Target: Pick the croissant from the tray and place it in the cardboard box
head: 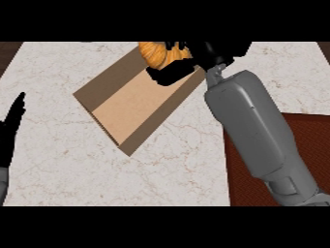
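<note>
The right hand (196, 55) is at the far edge of the counter (53, 160), above the far corner of the cardboard box (135, 104). Its fingers (169, 73) are curled around the croissant (153, 54), which shows as an orange piece at the left of the hand, partly hidden by it. The croissant is held over the box's far corner, close to the top edge of the view; I cannot tell if it touches the box.

The cardboard box lies turned like a diamond in the middle of the counter, with its open inside facing up. Its near corner points toward the robot, and its left corner points to the left side of the counter. Light marble surface is free all around the box, wide on the left and in front.

The tray (317, 155), dark red-brown, is at the right edge, and the grey right forearm crosses over its left border.

The left hand (3, 138) rests at the left edge of the view, fingers straight and released, well apart from the box.
</note>
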